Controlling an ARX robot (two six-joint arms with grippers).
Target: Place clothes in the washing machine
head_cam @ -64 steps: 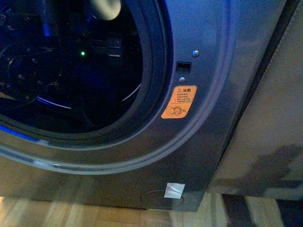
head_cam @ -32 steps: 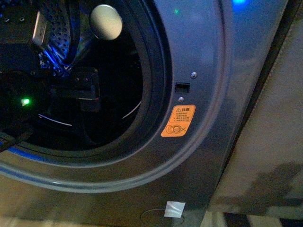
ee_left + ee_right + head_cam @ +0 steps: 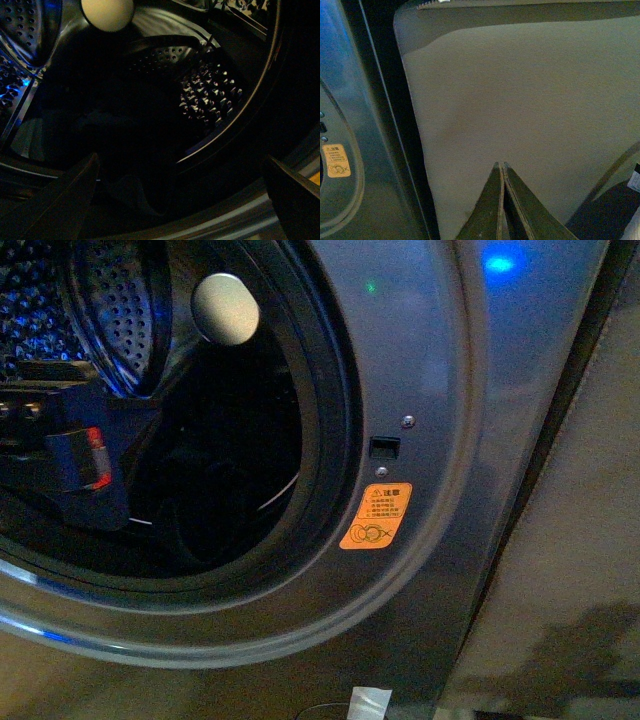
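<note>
Orange warning sticker (image 3: 375, 516) on washing machine (image 3: 440, 390): print unreadable.

brushed metal washing machine (image 3: 430, 390) (glossy), perforated steel drum (image 3: 207, 97)

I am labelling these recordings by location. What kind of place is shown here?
Probably a laundry area in a home. A front-loading washing machine fills the view, its perforated drum open, with an orange warning sticker beside the port.

The washing machine (image 3: 430, 390) carries the load — its perforated steel drum (image 3: 210, 95) holds the clothes (image 3: 125, 150), a dark bundle lying on the drum's lower curve, just inside the black rubber rim (image 3: 335, 430) — folds barely visible in the gloom.
</note>
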